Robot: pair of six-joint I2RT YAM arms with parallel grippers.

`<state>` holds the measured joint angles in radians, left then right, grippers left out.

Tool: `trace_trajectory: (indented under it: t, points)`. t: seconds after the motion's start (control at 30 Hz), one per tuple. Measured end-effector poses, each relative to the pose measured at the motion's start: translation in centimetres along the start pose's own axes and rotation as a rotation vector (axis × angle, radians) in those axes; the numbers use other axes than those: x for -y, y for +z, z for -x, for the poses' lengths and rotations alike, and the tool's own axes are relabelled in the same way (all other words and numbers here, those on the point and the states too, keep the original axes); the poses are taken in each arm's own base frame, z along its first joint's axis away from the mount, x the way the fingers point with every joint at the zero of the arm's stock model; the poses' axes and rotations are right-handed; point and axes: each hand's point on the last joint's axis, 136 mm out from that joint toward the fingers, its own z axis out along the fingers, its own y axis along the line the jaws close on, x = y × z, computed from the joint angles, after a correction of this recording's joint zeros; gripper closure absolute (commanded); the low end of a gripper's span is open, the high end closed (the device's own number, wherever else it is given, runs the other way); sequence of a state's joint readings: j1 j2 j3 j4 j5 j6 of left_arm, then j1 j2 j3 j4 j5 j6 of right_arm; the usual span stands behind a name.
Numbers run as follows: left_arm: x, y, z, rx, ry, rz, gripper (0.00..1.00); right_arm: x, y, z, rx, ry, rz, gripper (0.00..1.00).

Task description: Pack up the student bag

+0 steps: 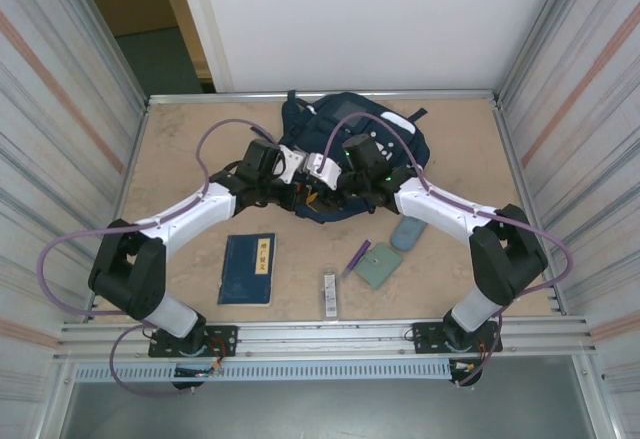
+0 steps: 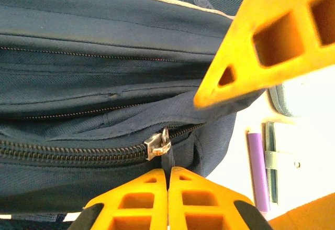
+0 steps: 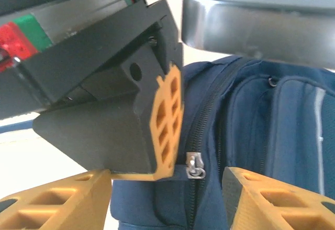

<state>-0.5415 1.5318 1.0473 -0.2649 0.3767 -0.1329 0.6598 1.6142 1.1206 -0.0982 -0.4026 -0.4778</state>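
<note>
I see the left gripper (image 2: pixel 168 176) closed on the zipper pull (image 2: pixel 167 159) of the student bag (image 2: pixel 78 57), the right gripper (image 3: pixel 167 183) half open just beside it.

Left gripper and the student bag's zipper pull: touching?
Touching. In the left wrist view, the left gripper is shut on the dark zipper pull of the student bag.

The tan table (image 1: pixel 180 149) bore the student bag (image 1: pixel 395 124) far centre, a blue book (image 1: pixel 247 269) near left, and a purple pen (image 1: pixel 357 257) right of it.
</note>
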Motion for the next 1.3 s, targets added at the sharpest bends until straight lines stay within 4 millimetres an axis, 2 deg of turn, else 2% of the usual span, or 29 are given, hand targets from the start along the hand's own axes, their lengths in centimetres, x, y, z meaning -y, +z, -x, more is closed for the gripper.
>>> trace_trajectory:
  t: [0.17, 0.23, 0.37, 0.5, 0.57, 0.63, 0.73, 0.9, 1.07, 1.23, 1.3]
  points:
    - [-0.4, 0.2, 0.1, -0.002, 0.002, 0.027, 1.0, 0.4, 0.4, -0.8, -0.002, -0.007, -0.035, 0.42]
    - [0.1, 0.1, 0.5, 0.011, 0.017, 0.012, 1.0, 0.7, 0.5, -1.9, -0.026, -0.001, -0.058, 0.42]
    - [1.5, -0.5, 1.4, 0.049, 0.063, -0.011, 1.0, 0.9, 0.5, -5.3, -0.08, 0.042, -0.06, 0.42]
    - [1.7, -1.1, 1.9, 0.071, 0.074, -0.015, 0.99, 1.3, -0.5, -7.5, -0.093, 0.086, -0.06, 0.42]
    - [1.3, -1.2, 2.0, 0.074, 0.065, -0.009, 0.74, 1.7, -1.2, -7.6, -0.078, 0.094, -0.063, 0.42]
    - [1.1, -1.2, 1.9, 0.076, 0.048, -0.016, 0.67, 1.9, -1.7, -7.2, -0.055, 0.084, -0.064, 0.41]
    - [0.4, -1.0, 1.2, 0.067, 0.012, -0.023, 0.58, 1.6, -1.7, -6.8, -0.04, 0.057, -0.046, 0.41]
    - [0.2, -0.4, -0.9, 0.021, -0.035, -0.043, 0.5, -0.1, -0.3, -7.1, -0.073, 0.005, 0.01, 0.42]
    - [0.0, 0.5, -2.2, -0.017, -0.079, -0.056, 0.5, -1.1, 1.6, -8.8, -0.134, -0.011, 0.036, 0.43]
    - [-0.9, 2.6, -3.7, -0.078, -0.126, -0.049, 0.52, -1.0, 1.9, -9.3, -0.143, -0.004, 0.035, 0.47]
    - [-1.2, 3.4, -4.3, -0.102, -0.14, -0.044, 0.53, -0.8, 1.9, -9.4, -0.143, -0.002, 0.032, 0.53]
